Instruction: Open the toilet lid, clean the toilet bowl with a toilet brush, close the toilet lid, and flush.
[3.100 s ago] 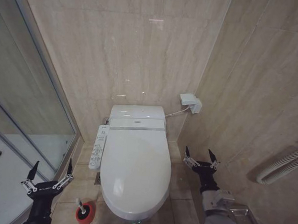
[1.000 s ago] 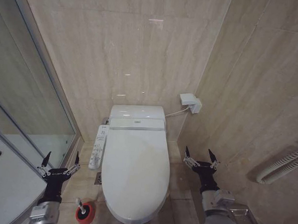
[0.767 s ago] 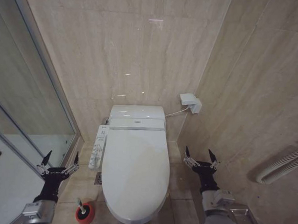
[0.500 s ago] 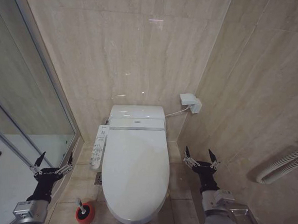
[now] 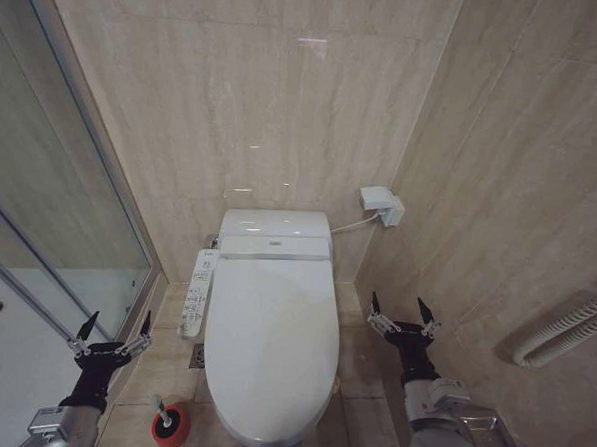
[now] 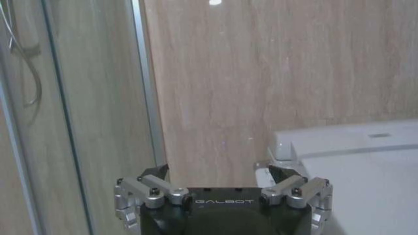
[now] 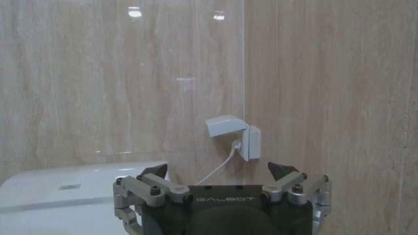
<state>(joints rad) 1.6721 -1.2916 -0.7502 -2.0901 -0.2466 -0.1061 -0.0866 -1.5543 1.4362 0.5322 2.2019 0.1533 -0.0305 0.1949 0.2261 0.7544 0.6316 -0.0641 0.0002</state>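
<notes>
Left gripper [image 5: 110, 340] hovers low to the left of the toilet bowl [image 5: 267, 437], beside the metal frame of the glass shower door [image 5: 72, 152], and its fingers are spread wide with nothing between them. From the left wrist view the same gripper [image 6: 222, 183] points toward the beige wall, with the shower door [image 6: 78, 112] on one side and the toilet tank [image 6: 339, 137] on the other. Just beside this gripper, on the floor at the front left corner of the toilet bowl, stands the toilet brush [image 5: 170, 423], its thin white handle tilted in the round red holder. Against the left side of the toilet bowl runs the white button panel [image 5: 197, 294].

On top of the toilet bowl, the toilet lid [image 5: 270, 342] lies closed and flat, glossy white, and it covers the whole seat. Behind it sits the tank [image 5: 276, 225], touching the back wall. To the upper right of the tank, a white socket box [image 5: 382, 204] is fixed in the wall corner, and a cable goes from it toward the tank.

Right of the toilet bowl, the right gripper [image 5: 403, 317] hangs above the floor near the side wall, also spread open and holding nothing. In the right wrist view this gripper [image 7: 222, 183] faces the socket box [image 7: 235, 134]. Farther right, a ribbed white hose [image 5: 563, 333] lies along the wall.
</notes>
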